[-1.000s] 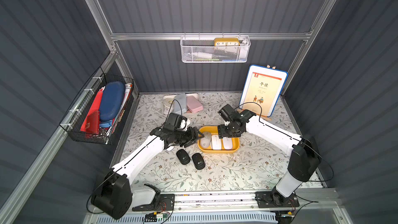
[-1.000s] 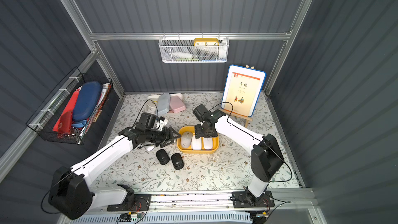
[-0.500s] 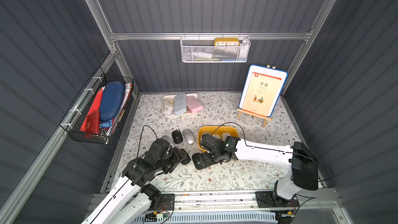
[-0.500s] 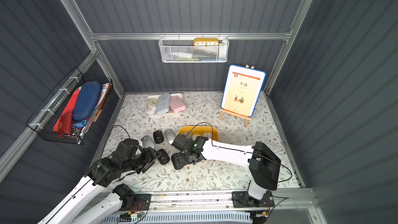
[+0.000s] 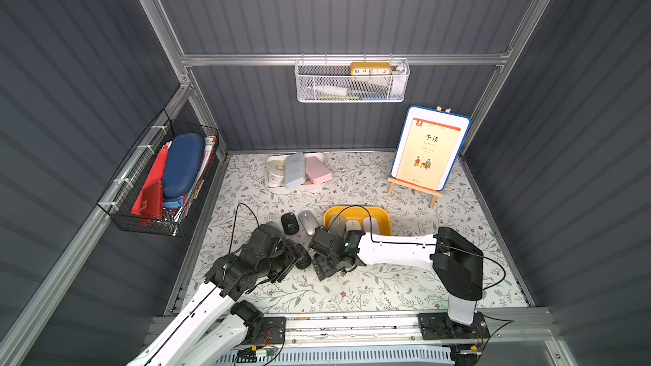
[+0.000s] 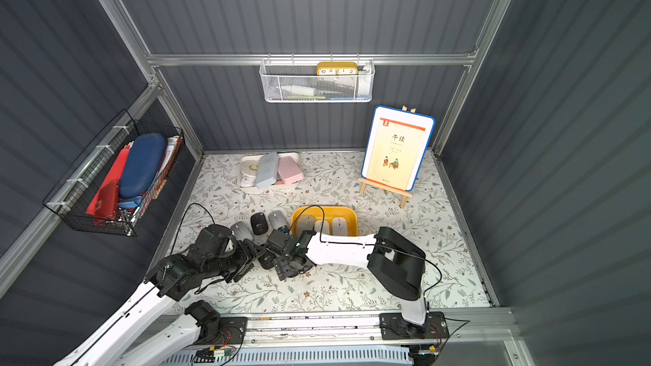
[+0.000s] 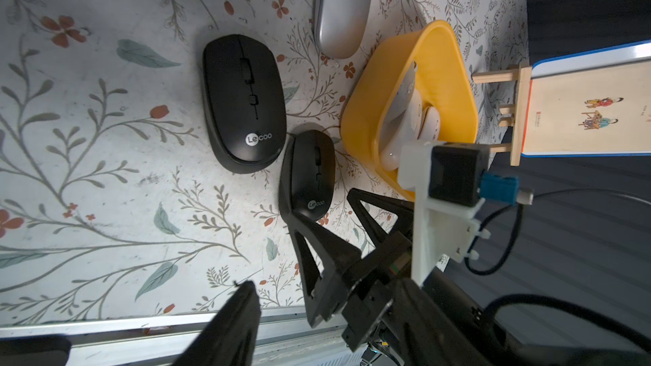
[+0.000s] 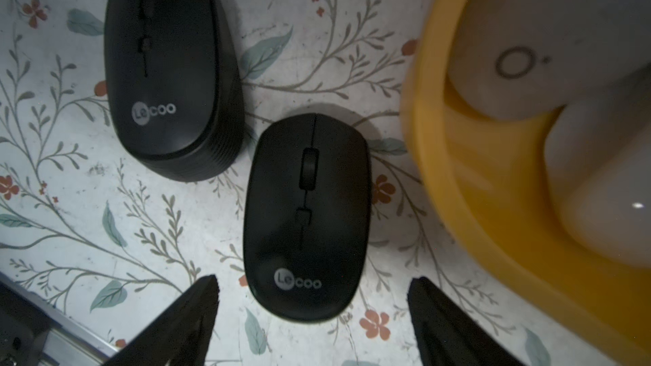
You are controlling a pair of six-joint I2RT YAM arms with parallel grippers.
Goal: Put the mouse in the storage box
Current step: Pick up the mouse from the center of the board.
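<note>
Small black Lecoo mouse (image 8: 306,213) on mat (image 8: 70,213), just beside yellow storage box (image 8: 433,170); right gripper (image 8: 313,286) hides it in both top views. Jaws wide, straddling mouse's rear. Right arm low, stretched leftward. Left gripper (image 5: 290,260) part open.

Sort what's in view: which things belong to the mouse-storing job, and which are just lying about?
Job: storage box; three mice inside it; five loose mice nearby.
Lying about: book on easel; mesh basket; wire basket; tray of cases.
</note>
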